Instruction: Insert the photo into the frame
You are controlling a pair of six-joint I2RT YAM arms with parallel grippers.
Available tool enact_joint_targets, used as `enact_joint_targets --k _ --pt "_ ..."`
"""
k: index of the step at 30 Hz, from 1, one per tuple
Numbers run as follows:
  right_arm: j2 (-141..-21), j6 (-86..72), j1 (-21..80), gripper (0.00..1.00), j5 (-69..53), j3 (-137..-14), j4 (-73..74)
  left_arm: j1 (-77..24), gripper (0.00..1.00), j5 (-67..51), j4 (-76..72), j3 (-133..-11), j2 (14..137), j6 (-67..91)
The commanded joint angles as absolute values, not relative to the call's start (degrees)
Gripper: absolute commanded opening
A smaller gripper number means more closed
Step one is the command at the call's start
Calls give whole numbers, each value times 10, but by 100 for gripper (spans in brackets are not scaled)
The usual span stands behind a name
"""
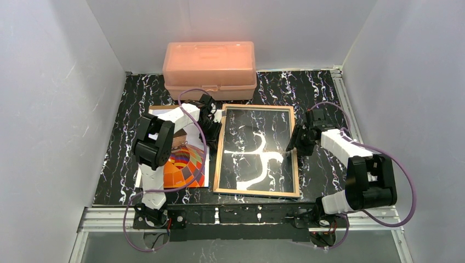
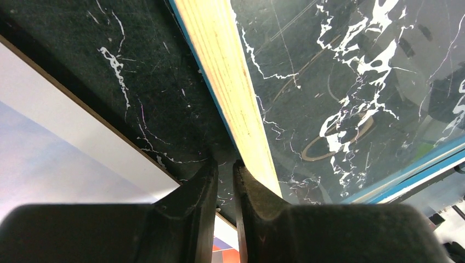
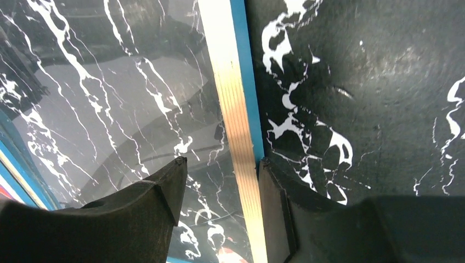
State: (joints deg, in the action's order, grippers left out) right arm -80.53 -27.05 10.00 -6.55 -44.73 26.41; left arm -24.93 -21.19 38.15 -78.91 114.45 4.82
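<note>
The frame [image 1: 255, 192] lies flat in the middle of the table with its tan wooden back up and the marble table showing through its pane. The photo [image 1: 183, 170], an orange-red chequered balloon on blue sky, lies flat to its left, partly hidden under my left arm. My left gripper [image 1: 213, 127] is shut and empty. It sits on the table strip between the photo [image 2: 44, 164] and the frame's left rail [image 2: 230, 71], tips [image 2: 225, 163] beside the rail. My right gripper [image 1: 292, 143] is open [image 3: 220, 160] and straddles the frame's right rail [image 3: 230, 98].
A salmon-pink plastic box [image 1: 209, 61] stands at the back of the table behind the frame. White walls close in the left, right and back. A thin brown board edge [image 2: 82, 98] runs under the photo's border.
</note>
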Motion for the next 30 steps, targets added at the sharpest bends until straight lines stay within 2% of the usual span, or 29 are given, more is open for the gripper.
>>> enact_joint_targets --k 1,4,11,19,21,24,25,27,30 --pt "-824 -285 108 59 -124 -501 206 -278 17 -268 343 -791 1156 58" --pt "-846 -285 107 61 -126 -527 221 -277 17 -262 349 -792 1144 50" --pt "-835 -280 108 82 -29 -520 310 -251 23 -241 405 -809 1101 7" --pt "-751 -305 123 93 103 -574 387 -124 32 -276 545 -863 1012 -68" --pt "-734 -317 168 96 115 -612 378 -68 35 -277 582 -877 985 -101" --pt "-774 -353 279 97 121 -684 372 27 41 -267 621 -892 962 -153" --pt "-799 -365 342 97 131 -711 364 60 44 -268 633 -897 961 -171" --pt "-859 -385 425 98 136 -768 345 116 58 -265 645 -900 962 -201" --pt "-972 -398 510 99 117 -867 322 182 62 -270 650 -893 971 -224"
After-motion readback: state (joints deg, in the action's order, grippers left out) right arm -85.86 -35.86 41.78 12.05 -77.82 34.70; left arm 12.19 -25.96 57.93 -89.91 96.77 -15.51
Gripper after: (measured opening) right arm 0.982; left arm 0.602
